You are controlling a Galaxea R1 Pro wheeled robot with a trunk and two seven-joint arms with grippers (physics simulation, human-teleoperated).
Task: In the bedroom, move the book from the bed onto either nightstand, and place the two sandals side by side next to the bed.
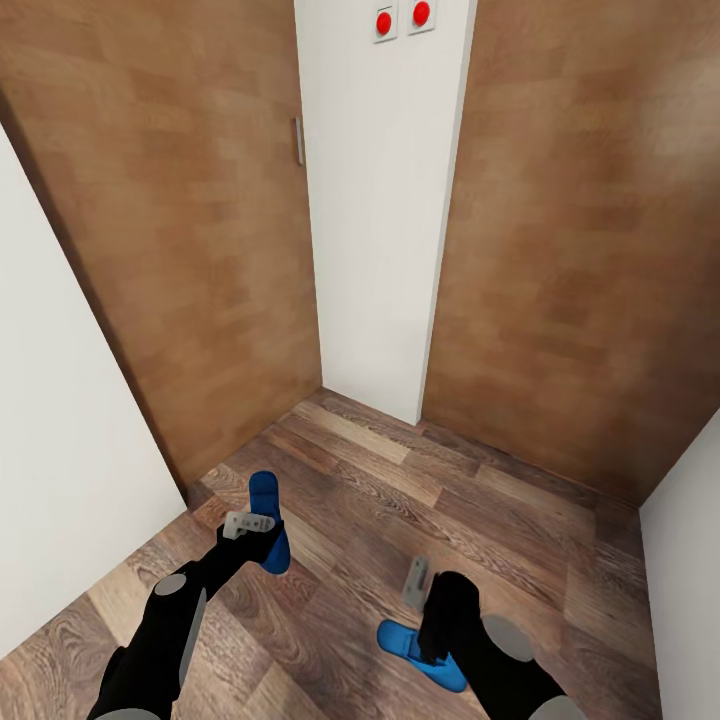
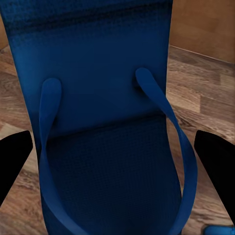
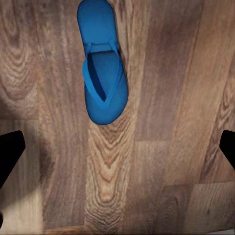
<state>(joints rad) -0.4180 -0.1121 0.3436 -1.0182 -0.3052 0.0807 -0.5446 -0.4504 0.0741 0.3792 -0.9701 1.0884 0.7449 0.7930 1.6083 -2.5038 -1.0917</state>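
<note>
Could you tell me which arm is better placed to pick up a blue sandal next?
Probably right: its right gripper sits open near one flat blue sandal, while the left already holds the other.

Head view: both black arms reach forward and downward. The left gripper (image 1: 250, 523) points down with its fingers (image 2: 13, 156) closed on the sides of a blue sandal. The right gripper (image 1: 417, 583), likewise lowered, has its fingers (image 3: 10, 149) spread wide.

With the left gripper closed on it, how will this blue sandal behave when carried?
The blue sandal looks thin and flat, so probably light and somewhat bendy. Its slim straps may flex if grabbed. Held by the left gripper above the wood floor, it should not roll.
</note>
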